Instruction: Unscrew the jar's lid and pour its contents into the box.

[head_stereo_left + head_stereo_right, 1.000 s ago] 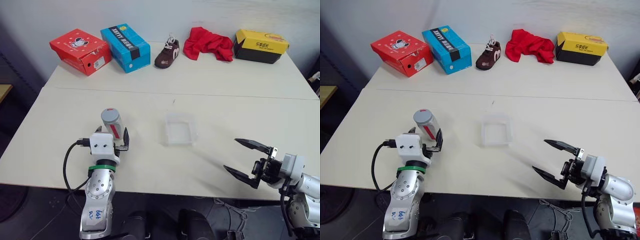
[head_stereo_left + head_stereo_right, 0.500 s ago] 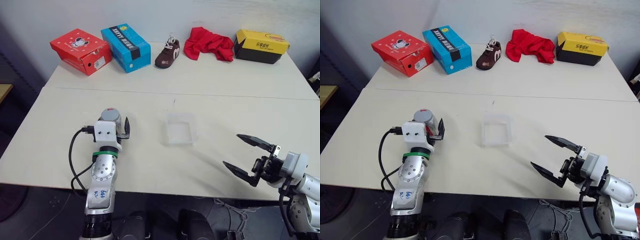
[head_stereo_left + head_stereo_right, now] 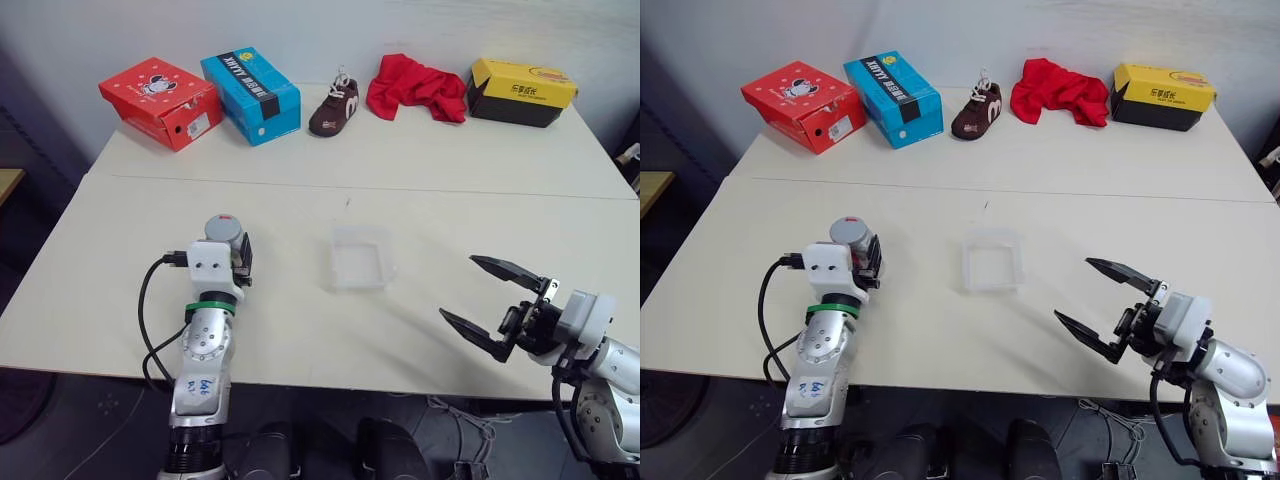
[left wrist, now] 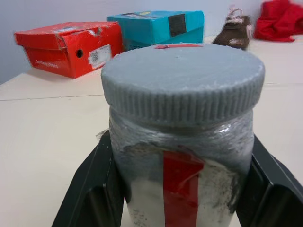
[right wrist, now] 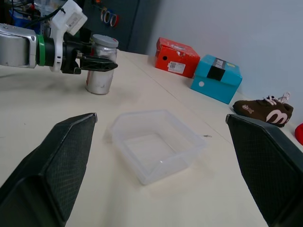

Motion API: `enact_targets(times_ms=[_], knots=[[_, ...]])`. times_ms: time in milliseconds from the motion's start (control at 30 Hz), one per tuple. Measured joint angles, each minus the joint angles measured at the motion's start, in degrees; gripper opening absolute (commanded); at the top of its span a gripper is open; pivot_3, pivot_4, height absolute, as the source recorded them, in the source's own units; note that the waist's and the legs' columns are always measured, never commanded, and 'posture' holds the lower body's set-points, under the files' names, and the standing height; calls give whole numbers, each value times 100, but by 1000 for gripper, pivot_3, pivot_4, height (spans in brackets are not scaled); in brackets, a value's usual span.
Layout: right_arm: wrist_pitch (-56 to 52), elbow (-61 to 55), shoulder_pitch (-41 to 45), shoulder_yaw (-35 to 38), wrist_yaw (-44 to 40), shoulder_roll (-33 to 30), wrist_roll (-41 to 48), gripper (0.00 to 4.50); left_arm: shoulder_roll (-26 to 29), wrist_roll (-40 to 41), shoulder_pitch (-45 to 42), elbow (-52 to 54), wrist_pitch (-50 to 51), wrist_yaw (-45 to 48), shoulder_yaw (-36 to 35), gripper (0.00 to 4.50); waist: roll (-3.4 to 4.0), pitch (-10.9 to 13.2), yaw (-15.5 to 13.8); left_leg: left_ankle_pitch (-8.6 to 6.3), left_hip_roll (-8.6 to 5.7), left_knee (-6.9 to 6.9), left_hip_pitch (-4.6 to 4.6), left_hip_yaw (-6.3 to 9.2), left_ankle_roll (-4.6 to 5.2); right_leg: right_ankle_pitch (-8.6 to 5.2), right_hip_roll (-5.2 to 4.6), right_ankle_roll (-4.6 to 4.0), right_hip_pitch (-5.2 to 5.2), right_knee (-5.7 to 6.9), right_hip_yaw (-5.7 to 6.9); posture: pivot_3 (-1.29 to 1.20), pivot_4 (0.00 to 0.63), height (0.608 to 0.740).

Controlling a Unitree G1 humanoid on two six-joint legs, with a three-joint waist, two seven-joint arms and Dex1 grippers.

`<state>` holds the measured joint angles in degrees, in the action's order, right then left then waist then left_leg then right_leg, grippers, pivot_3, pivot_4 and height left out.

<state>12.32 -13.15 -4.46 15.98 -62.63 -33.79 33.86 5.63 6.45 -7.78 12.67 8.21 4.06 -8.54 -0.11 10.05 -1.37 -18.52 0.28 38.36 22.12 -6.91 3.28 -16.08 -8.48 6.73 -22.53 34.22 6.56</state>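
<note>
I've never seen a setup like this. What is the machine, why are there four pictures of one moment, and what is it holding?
It is a humanoid robot with two arms, each ending in a hand of two black fingers. Two pictures come from cameras in its head, looking down over a pale table. The other two come from cameras on its wrists, looking out along each hand's fingers.

The left hand is shut on a small clear jar with a red stripe, which stands on the table with its grey lid screwed on. The right hand is open and holds nothing. Between them sits a shallow clear plastic box.

Along the far edge lie a red shoebox, a blue shoebox, a brown shoe, a red cloth and a yellow shoebox.
</note>
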Motion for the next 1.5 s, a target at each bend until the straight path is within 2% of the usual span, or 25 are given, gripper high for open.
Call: enact_targets(times_ms=[133,200,267,367,500,700,967,1133,1500], knots=[[-927,-441,213,-8,406,-391,165,4500,1544,1393,-304,-59,130,1988,-649,2371,2,2,56,5,8,14,-2,6,-14,-13,0,-24,-5,30,5,0,150,740],[-1652,-799,555,-53,826,-588,359,4500,2330,1966,-681,-225,475,3038,-674,2371,9,5,59,-7,11,35,3,11,-37,-15,-1,-28,-5,41,7,0,150,740],[-2292,-1164,912,-146,1175,-727,642,4500,2735,2337,-947,-248,771,3811,-582,2371,12,6,42,-16,12,44,4,21,-48,-15,-3,-28,-1,43,11,0,150,740],[-3350,-1635,1814,-669,1548,-774,1388,4500,3127,2704,-1424,-283,1279,4814,-89,2371,11,7,47,-17,12,48,13,24,-48,-16,-1,-29,-6,45,14,0,150,740],[-4451,-1895,2883,-1225,2164,-650,2043,4500,3069,2722,-1961,-294,1425,5352,467,2371,11,7,53,-1,12,49,18,27,-18,-18,3,-32,-6,47,20,0,150,740],[-5282,-1787,3739,-1724,2679,-362,2127,4500,2600,2472,-2320,-378,1260,5448,1011,2371,11,7,71,1,8,53,32,22,-6,-17,18,-30,-7,58,36,0,150,740],[-5321,-1577,3845,-2140,2637,-90,1437,4500,2233,2351,-2321,-380,1161,5390,1187,2371,10,8,95,-1,7,63,37,19,3,-15,49,-26,-5,58,78,0,150,740],[-5256,-1570,3845,-2247,2571,153,1167,4500,2224,2350,-2305,-195,1163,5350,1189,2371,10,8,145,0,10,64,37,20,2,-15,50,-26,-5,62,77,0,150,740],[-5490,-1570,3989,-2228,2576,515,1267,4500,2224,2256,-2143,-99,1163,5352,1285,2371,10,8,145,0,12,64,37,23,1,-15,51,-26,-5,60,76,0,150,740]])
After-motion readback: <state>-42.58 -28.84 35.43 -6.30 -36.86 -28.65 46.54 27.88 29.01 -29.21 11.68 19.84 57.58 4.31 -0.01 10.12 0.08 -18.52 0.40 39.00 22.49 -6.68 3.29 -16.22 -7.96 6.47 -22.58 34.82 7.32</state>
